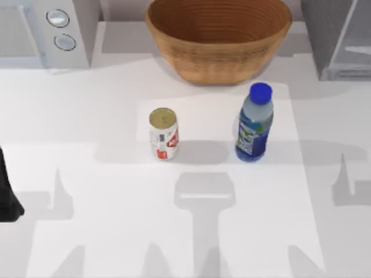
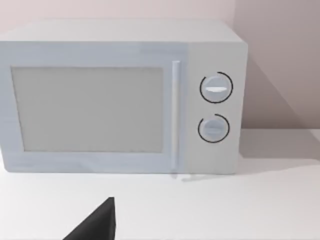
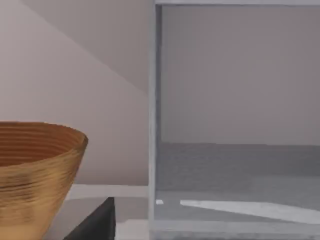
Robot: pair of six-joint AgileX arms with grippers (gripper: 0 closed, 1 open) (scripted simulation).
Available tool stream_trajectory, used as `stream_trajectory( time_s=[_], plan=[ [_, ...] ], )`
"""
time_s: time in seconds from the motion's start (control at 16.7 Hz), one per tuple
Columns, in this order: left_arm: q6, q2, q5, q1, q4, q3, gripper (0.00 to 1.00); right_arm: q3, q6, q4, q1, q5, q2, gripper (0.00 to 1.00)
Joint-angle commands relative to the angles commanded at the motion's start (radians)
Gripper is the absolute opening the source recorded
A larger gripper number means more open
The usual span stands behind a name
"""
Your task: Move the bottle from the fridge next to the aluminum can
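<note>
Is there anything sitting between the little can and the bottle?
No. In the top view, the aluminum can and the bottle stand upright and apart, with bare white table and shadow between them.

Blue-capped bottle [image 1: 254, 124], white-and-red aluminum can [image 1: 163, 134], ribbed tan basket [image 1: 218, 36], grey fridge [image 1: 339, 37].

An overhead camera is looking down at a slant on the white table [image 1: 87, 174]. The left wrist camera is sitting low, facing the white microwave [image 2: 120, 100] head-on from nearby; that microwave [image 1: 52, 32] is also appearing at the overhead view's upper left. The right wrist camera is sitting low, looking closely into the fridge [image 3: 235, 125], beside the wicker basket [image 3: 35, 170]; overhead, both basket [image 1: 217, 40] and fridge [image 1: 336, 40] are lining the far edge.
</note>
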Motion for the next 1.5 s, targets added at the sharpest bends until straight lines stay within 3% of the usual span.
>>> stream_trajectory(
  time_s=[0.24, 0.66, 0.9, 1.14, 1.5],
  plan=[
    [0.0, 0.0, 0.0, 0.0, 0.0, 0.0, 1.0, -0.088, 0.008, -0.156, -0.064, -0.043, -0.158, 1.0],
    [0.0, 0.0, 0.0, 0.0, 0.0, 0.0, 1.0, -0.095, 0.009, -0.171, -0.067, -0.046, -0.17, 1.0],
    [0.0, 0.0, 0.0, 0.0, 0.0, 0.0, 1.0, -0.027, 0.008, -0.279, -0.069, -0.045, -0.252, 1.0],
    [0.0, 0.0, 0.0, 0.0, 0.0, 0.0, 1.0, 0.105, 0.01, -0.551, -0.069, -0.046, -0.412, 1.0],
    [0.0, 0.0, 0.0, 0.0, 0.0, 0.0, 1.0, 0.336, 0.009, -1.105, -0.071, -0.048, -0.696, 1.0]
  ],
)
